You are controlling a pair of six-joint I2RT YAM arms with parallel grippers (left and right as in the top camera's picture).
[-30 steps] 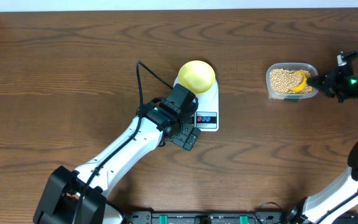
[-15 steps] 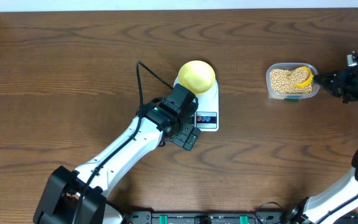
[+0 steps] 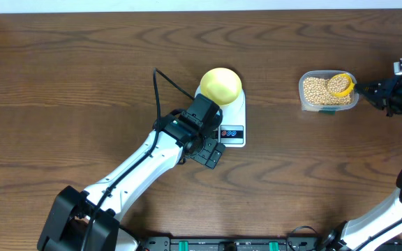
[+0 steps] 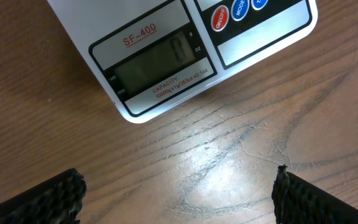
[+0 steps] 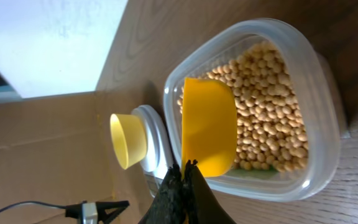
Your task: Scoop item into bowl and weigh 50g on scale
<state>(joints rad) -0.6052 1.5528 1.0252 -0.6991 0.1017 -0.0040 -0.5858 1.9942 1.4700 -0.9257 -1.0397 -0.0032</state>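
Right pincer (image 5: 182,169) clamped on yellow scoop (image 5: 209,124) handle, cup level over soybeans (image 5: 272,124) in tub (image 5: 328,81), 3 o'clock of scale (image 3: 233,129), likely so nothing spills. Bowl (image 3: 220,85) waits on scale. Left pincer (image 4: 179,199) spread wide, empty.

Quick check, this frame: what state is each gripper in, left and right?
Left gripper: open, holding nothing.
Right gripper: shut on the yellow scoop, by its handle.

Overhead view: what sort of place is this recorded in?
Probably a robotics test bench, not a kitchen: a wooden table, robot arms mounted at its near edge, and a staged weighing set, a scale with a bowl and a tub of beans.
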